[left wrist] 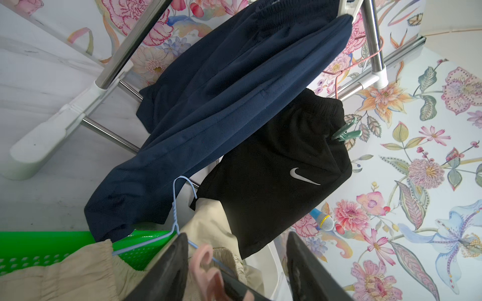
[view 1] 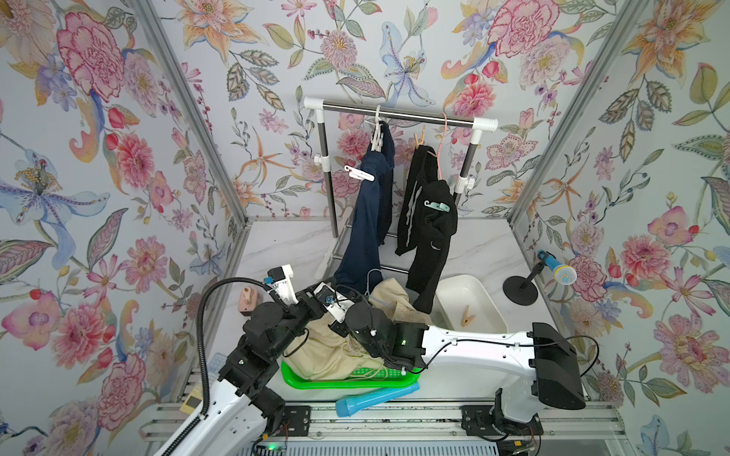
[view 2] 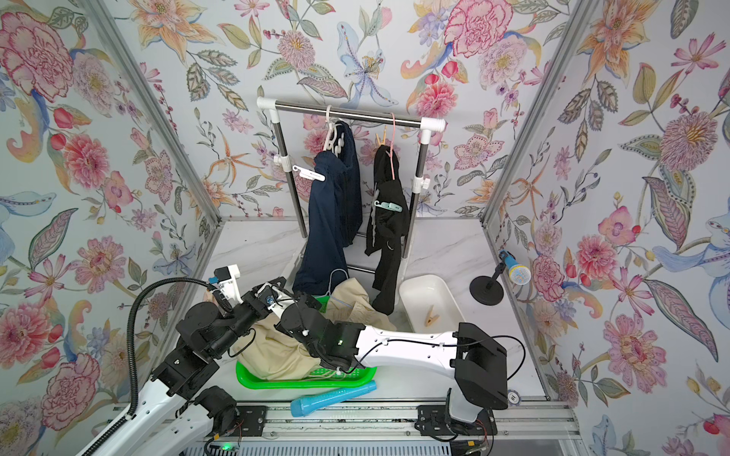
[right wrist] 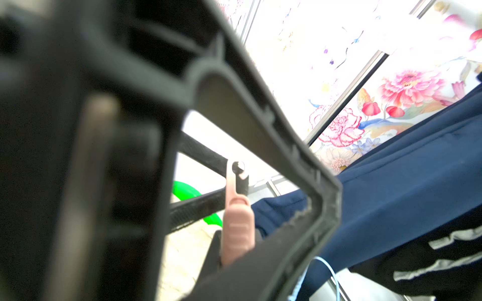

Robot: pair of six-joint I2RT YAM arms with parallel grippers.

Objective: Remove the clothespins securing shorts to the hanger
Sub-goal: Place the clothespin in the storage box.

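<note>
Pink clothespin (right wrist: 237, 226): pinched in right tool (right wrist: 234, 258) above cream shorts (view 1: 328, 353) heaped in green basket (view 1: 347, 383), seemingly freed for dropping in white tub (view 1: 478, 294). Left tool (left wrist: 237, 235): fingers (left wrist: 172, 265) apart either side, gripping nothing.

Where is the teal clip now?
In both top views the teal clip is clipped on the black shorts, hanging at the right end of the rack, next to the navy shorts.

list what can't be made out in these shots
- Both top views: left arm and right arm cover the pink clip and much of the cream shorts.
- Right wrist view: a blurred black frame blocks most of the scene.
- A top view: wooden peg atop the black shorts, too small to judge its bite.
</note>
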